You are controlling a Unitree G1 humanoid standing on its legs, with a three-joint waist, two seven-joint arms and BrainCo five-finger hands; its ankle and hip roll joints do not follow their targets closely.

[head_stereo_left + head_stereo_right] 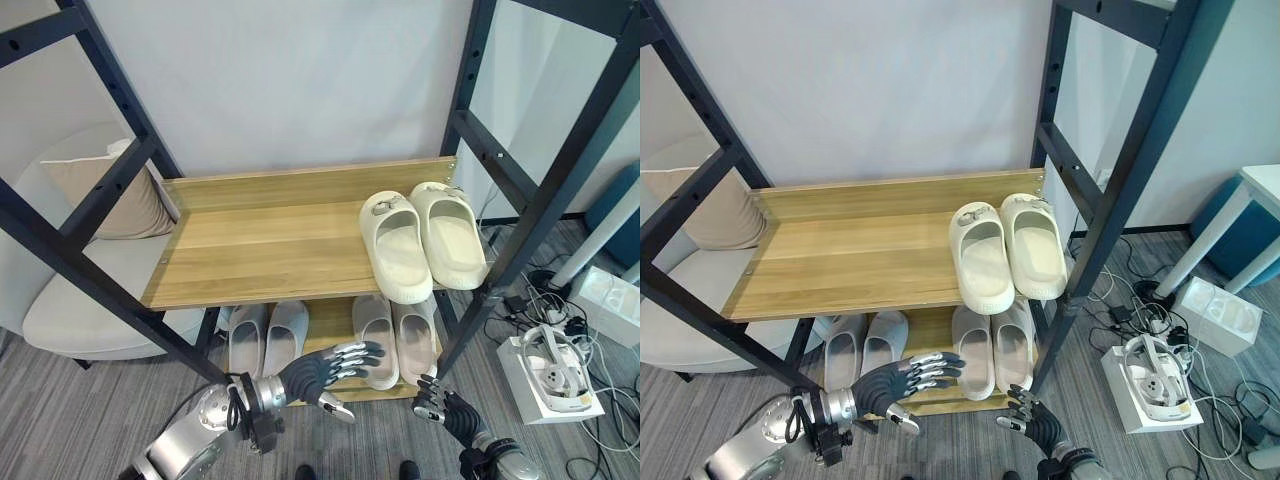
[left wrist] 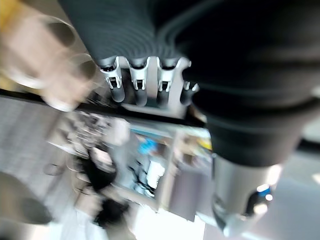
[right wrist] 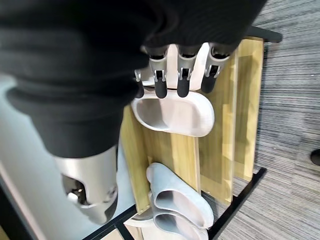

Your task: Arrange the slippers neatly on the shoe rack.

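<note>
A cream pair of slippers lies side by side at the right end of the rack's upper wooden shelf. On the lower shelf a light grey pair lies at the left and a beige pair at the right. My left hand hovers in front of the lower shelf, open with straight fingers reaching toward the beige pair and holding nothing. My right hand hangs low by the rack's right front post, its fingers relaxed and empty.
Black metal posts frame the rack on both sides. A pale armchair with a beige cushion stands at the left. A white headset on a box and loose cables lie on the floor at the right.
</note>
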